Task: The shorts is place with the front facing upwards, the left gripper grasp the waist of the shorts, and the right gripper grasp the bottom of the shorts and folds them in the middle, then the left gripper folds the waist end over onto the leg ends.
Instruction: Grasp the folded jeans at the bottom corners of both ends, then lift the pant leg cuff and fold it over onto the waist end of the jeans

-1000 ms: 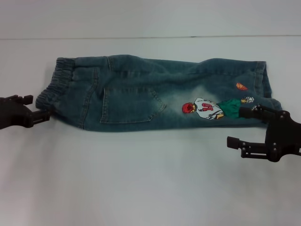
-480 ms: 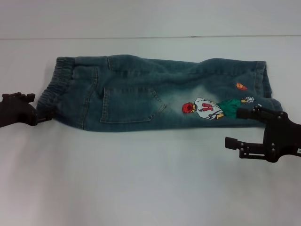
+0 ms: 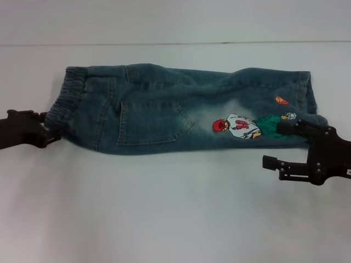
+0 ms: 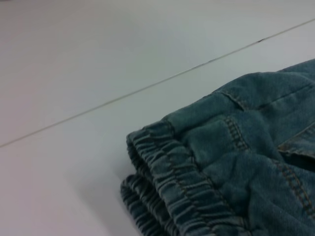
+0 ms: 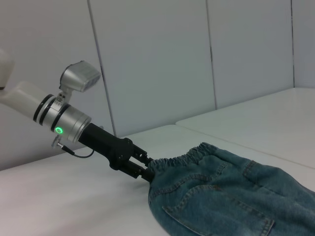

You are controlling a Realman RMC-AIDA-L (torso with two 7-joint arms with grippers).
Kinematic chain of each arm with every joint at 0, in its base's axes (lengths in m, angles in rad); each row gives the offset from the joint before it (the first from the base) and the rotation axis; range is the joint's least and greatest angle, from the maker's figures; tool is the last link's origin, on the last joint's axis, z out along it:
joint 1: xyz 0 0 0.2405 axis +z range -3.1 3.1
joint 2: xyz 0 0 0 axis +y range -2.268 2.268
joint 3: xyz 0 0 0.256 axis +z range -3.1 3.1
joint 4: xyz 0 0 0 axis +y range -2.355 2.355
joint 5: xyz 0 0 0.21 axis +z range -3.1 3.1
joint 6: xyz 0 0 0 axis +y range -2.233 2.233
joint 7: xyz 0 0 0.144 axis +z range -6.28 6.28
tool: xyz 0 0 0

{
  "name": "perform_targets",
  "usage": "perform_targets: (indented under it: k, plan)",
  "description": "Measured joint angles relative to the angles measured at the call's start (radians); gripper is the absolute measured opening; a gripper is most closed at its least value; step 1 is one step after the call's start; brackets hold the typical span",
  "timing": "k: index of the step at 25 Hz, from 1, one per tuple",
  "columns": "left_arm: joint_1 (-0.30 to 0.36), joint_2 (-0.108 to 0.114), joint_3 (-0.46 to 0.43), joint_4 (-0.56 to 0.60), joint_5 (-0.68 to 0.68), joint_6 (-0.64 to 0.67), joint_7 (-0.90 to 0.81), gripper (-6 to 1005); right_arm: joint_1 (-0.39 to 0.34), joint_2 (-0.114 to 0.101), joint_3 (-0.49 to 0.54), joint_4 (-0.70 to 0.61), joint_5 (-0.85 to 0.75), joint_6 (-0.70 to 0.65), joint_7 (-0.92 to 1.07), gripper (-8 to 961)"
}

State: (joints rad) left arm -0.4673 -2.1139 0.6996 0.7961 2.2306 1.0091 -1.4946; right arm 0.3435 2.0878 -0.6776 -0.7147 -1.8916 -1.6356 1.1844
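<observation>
White worktop (image 3: 164, 219) and pale wall panels fill the scene. At the worktop's left edge the left pincer (image 3: 48, 133) is closing its fingers on the near corner of the ruched waist (image 3: 64, 101); the right wrist view shows its tips (image 5: 142, 169) at that band. Toward the right edge the right pincer (image 3: 285, 145) stands with its jaws spread, one finger over the cloth beside the cartoon embroidery (image 3: 238, 126), the other clear of it on the near side, so the near hem corner sits between them, not yet gripped.

Between the two lie the shorts (image 3: 164, 109), already doubled lengthwise, patch pocket (image 3: 151, 121) up. Their long axis runs left to right across the worktop, waist at the left pincer and leg ends (image 3: 308, 93) at the right.

Judging from this, the lengthwise fold is done. What remains is the left pincer carrying the waist rightward along that axis onto the leg ends; the right one may need to clear off first.
</observation>
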Motion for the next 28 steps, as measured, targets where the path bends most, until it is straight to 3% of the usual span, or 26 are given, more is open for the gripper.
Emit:
perform_targets:
  k: [8,16,21,28]
  plan:
    - [-0.046,0.013,0.007,-0.025,0.023,0.042,-0.031,350,0.0,0.002,0.009,0.0,0.004,0.02,0.001,945]
    - [-0.062,0.013,0.009,-0.015,0.042,0.048,-0.071,90,-0.005,0.001,0.068,0.027,0.033,0.036,-0.015,920]
    - [-0.072,0.01,0.009,0.002,0.04,0.073,-0.094,44,-0.012,0.002,0.082,0.023,0.033,0.047,-0.046,905]
    - [-0.082,-0.003,0.009,0.098,0.039,0.165,-0.174,44,0.021,0.005,0.123,0.139,0.117,0.172,-0.156,664]
